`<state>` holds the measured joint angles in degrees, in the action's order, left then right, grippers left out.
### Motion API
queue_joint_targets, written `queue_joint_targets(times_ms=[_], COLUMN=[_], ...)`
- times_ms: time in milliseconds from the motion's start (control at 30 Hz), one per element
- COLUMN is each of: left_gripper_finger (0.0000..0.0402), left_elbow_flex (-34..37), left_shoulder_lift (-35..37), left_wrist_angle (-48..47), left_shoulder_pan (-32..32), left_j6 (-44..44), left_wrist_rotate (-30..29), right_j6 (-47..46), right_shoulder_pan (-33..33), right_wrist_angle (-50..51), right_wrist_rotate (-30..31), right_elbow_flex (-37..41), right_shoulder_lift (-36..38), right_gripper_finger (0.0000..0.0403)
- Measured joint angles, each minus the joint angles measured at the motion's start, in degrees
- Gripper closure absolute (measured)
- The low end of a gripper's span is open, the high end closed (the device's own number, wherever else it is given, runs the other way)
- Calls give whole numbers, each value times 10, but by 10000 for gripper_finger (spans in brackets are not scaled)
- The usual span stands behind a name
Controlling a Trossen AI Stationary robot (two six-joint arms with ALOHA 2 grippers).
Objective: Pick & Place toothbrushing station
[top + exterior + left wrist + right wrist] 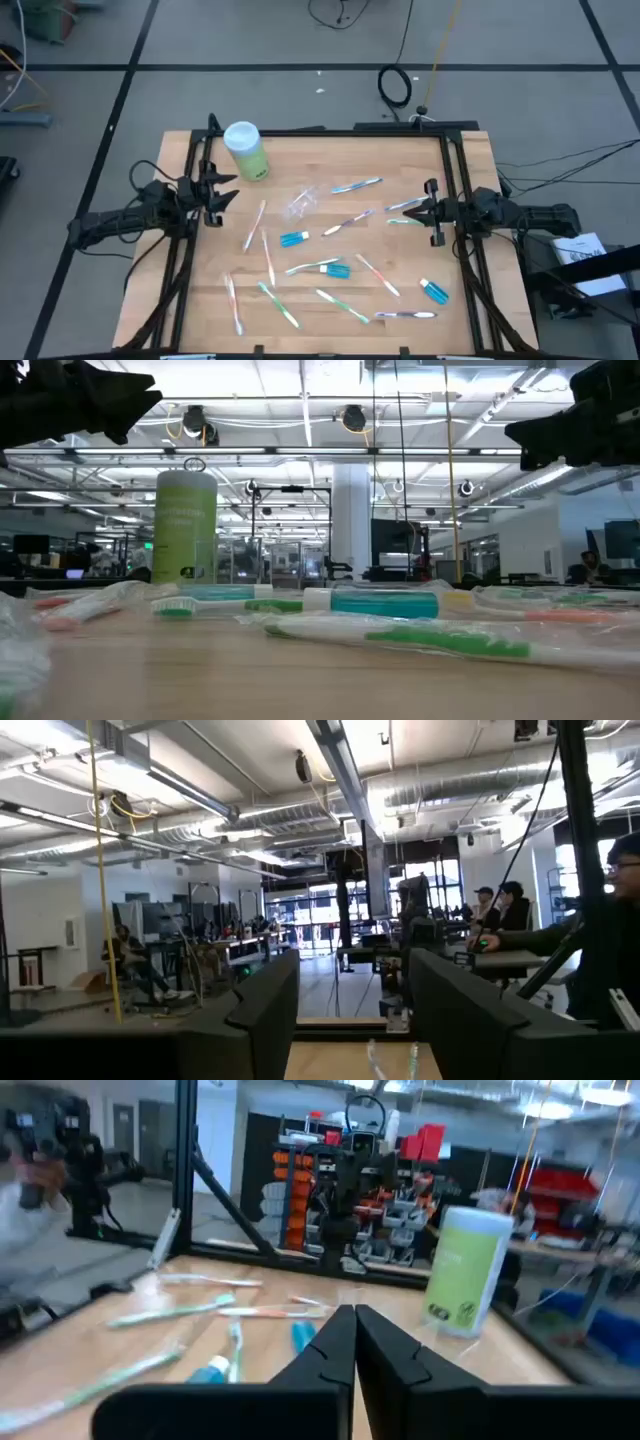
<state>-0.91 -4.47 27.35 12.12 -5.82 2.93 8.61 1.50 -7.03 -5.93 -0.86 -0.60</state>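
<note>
Several thin toothbrushes, such as a green one [342, 303] and a white one [357, 185], lie flat and scattered on the wooden table [200, 310]. Small blue toothpaste tubes [293, 238] [433, 290] lie among them. A small clear plastic wrapper [300, 203] rests on the table near the middle. My left gripper [228, 190] is open and empty above the table's left side, and its fingers stand wide apart in the left wrist view [355, 1010]. My right gripper [412, 212] is shut and empty at the right side, and its fingertips meet in the right wrist view [354, 1320].
A light-green bottle with a white cap [245, 150] stands upright at the far left; it also shows in the right wrist view [465, 1270] and the low view [185, 525]. Dark frame rails [455, 180] run along both table sides. People sit in the room beyond [505, 910].
</note>
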Motion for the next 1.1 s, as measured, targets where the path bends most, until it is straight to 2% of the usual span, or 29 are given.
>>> queue_joint_targets(times_ms=[133, 300, 467, 600, 733, 867, 1000, 1100], left_gripper_finger=[206, 206, 206, 206, 206, 206, 206, 206], left_elbow_flex=[0, 0, -1, -29, -94, -175, -226, -231], left_shoulder_lift=[0, 0, -14, -71, -170, -275, -360, -401], left_wrist_angle=[0, -5, -25, -32, -133, -318, -496, -553], left_shoulder_pan=[0, 0, 0, 0, 0, 0, 0, 0], left_j6=[-16, 44, 94, 115, 137, 151, 263, 331], left_wrist_rotate=[-5, -15, -15, -24, -70, -138, -231, -241], right_j6=[40, 52, 62, 68, 33, 23, 59, 64], right_shoulder_pan=[0, 0, 0, 0, 0, 0, 0, 0], right_wrist_angle=[-35, -89, -155, -217, -302, -367, -382, -389], right_wrist_rotate=[1, 5, 87, 92, 90, 89, 102, 151], right_elbow_flex=[0, 0, 0, 0, 0, 0, 0, 0], right_shoulder_lift=[0, 0, -4, -42, -121, -212, -277, -305], right_gripper_finger=[399, 399, 399, 399, 399, 399, 399, 399])
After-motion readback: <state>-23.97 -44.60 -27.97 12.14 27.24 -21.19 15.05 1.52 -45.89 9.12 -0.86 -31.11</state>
